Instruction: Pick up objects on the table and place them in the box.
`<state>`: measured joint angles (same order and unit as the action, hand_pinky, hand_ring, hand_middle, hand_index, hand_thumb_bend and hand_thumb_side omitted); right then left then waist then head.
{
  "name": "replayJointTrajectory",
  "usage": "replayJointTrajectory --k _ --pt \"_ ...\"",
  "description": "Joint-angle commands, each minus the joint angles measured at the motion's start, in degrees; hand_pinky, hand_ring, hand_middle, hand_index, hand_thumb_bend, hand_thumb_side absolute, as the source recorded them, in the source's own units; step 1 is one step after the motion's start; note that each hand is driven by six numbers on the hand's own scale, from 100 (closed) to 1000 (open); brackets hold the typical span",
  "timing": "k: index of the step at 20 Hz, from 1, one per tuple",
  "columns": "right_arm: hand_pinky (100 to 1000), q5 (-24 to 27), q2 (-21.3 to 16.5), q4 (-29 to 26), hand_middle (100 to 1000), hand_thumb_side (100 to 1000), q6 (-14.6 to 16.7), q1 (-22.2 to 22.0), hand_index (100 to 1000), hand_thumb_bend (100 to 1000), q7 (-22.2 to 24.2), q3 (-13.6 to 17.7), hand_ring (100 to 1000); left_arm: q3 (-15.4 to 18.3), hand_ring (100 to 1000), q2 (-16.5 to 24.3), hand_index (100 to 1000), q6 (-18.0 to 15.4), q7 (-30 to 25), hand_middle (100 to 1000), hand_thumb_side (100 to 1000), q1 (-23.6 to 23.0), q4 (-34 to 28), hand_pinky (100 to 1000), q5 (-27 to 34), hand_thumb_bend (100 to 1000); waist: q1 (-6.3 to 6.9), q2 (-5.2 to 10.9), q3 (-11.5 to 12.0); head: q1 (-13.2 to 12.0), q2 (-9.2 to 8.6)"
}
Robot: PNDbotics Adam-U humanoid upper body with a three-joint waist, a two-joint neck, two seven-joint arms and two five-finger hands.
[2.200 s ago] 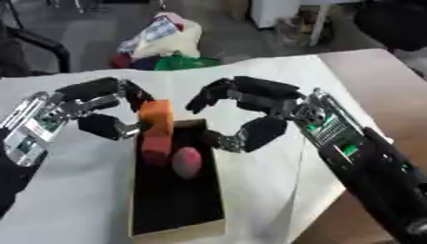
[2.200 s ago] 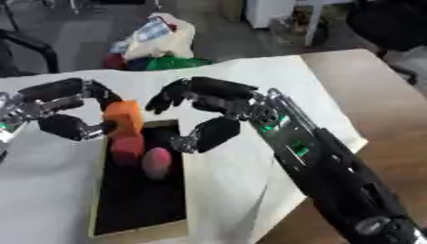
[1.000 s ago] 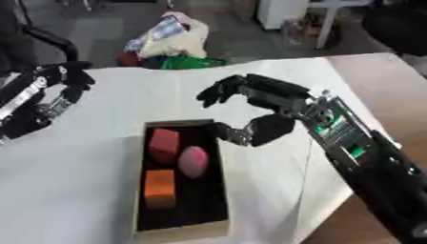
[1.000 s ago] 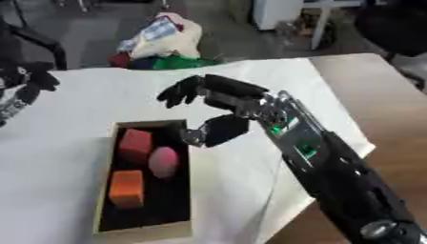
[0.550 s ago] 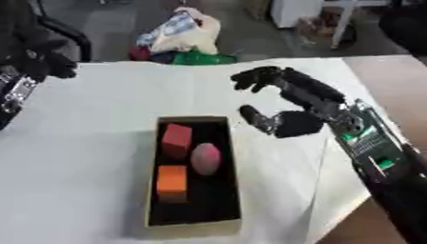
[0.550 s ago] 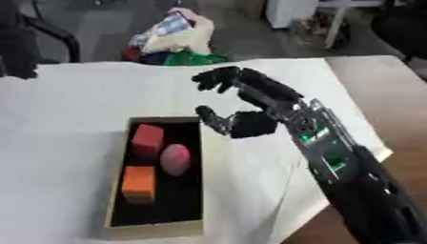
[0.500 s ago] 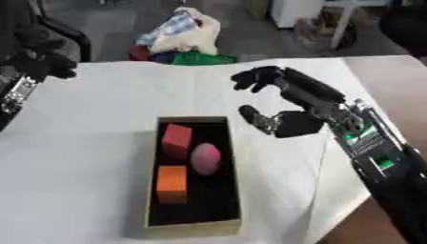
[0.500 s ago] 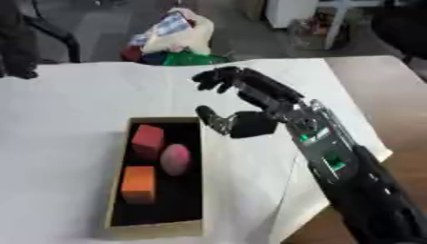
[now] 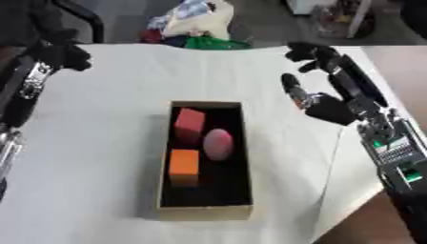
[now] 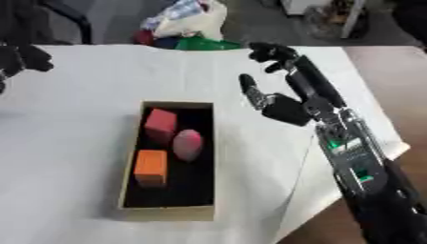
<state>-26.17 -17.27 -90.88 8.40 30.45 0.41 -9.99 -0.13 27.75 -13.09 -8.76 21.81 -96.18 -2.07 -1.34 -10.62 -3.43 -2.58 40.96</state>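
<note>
Box [image 9: 204, 212] held red block [image 9: 189, 122], orange block [image 9: 183, 162], pink egg [image 9: 218, 144]; my right hand [image 9: 330, 107] hovered empty, fingers apart. Risk: sweeping inward would clip the rim.

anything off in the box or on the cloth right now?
Nothing stands out. The red block, pink egg-shaped piece and orange cube all lie inside the box, none spilled on the white cloth. Both hands are clear of it.
</note>
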Motion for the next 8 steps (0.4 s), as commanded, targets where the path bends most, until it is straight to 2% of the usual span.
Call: replayJointTrajectory --k 1,8 --pt "712 0.69 -0.11 -1.80 759 668 -0.75 -0.57 915 172 -3.37 1.63 819 0.63 658 -0.21 924 0.54 -0.30 639 1000 -0.16 -1.24 711 0.20 173 0.10 0.73 -0.18 -0.61 1.25" --pt "710 1.42 0.37 -2.46 754 641 -1.21 -3.05 911 147 -6.48 3.04 818 0.84 661 -2.63 926 1.21 -1.24 641 1000 -1.52 -1.31 712 0.10 180 -0.02 1.00 -0.31 -1.14 2.23"
